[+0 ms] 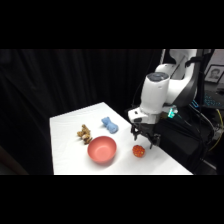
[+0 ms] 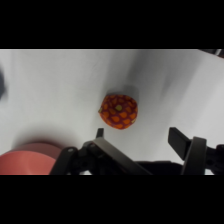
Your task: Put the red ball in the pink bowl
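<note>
In the wrist view the gripper (image 2: 137, 137) rises from the bottom edge with its two fingers spread apart and nothing between them; one fingertip (image 2: 100, 133) shows at about 7 o'clock of the red ball (image 2: 119, 111), the other at about 4 o'clock. The ball lies on the bare white table (image 2: 60, 85), just beyond the fingertips and clear of both. It is orange-red with a pattern of small darker patches. The rim of the pink bowl (image 2: 27, 157) fills the lower left corner, at about 8 o'clock from the ball and apart from it.

In the side view, nearest the camera, the pink bowl (image 1: 102, 149) sits upright near the table's (image 1: 65, 130) front edge. The red ball (image 1: 138, 151) lies at 3 o'clock of the bowl, near it but not touching. The gripper (image 1: 144, 142) hangs just above the ball, at about its 1 o'clock. Farther back, a small brown plush figure (image 1: 84, 133) stands at 11 o'clock of the bowl, and a blue cylindrical toy (image 1: 110, 125) lies at about 1 o'clock of it. Beyond them the white arm (image 1: 156, 95) climbs toward the upper right.
</note>
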### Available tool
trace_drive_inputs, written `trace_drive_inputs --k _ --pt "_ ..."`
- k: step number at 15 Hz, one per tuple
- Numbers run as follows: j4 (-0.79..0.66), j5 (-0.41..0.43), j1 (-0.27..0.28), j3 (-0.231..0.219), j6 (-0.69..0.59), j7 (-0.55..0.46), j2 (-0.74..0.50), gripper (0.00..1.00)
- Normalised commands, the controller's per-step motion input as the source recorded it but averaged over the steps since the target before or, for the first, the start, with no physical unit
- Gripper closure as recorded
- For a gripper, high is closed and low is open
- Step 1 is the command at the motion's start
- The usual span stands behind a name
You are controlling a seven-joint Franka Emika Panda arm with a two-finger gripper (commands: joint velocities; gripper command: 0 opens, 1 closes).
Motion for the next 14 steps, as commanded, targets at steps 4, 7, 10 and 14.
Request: trace_drive_inputs --k 4,7,10,14 --pt "0.05 -0.288 0.108 -0.146 0.27 0.19 0.22 0.0" --pt "0.08 -0.172 0.135 -0.155 0.21 0.13 0.18 0.0" --pt "0.11 -0.099 0.141 -0.125 0.21 0.1 0.19 0.0" --pt "0.13 -0.082 0.133 -0.15 0.19 0.08 0.19 0.0"
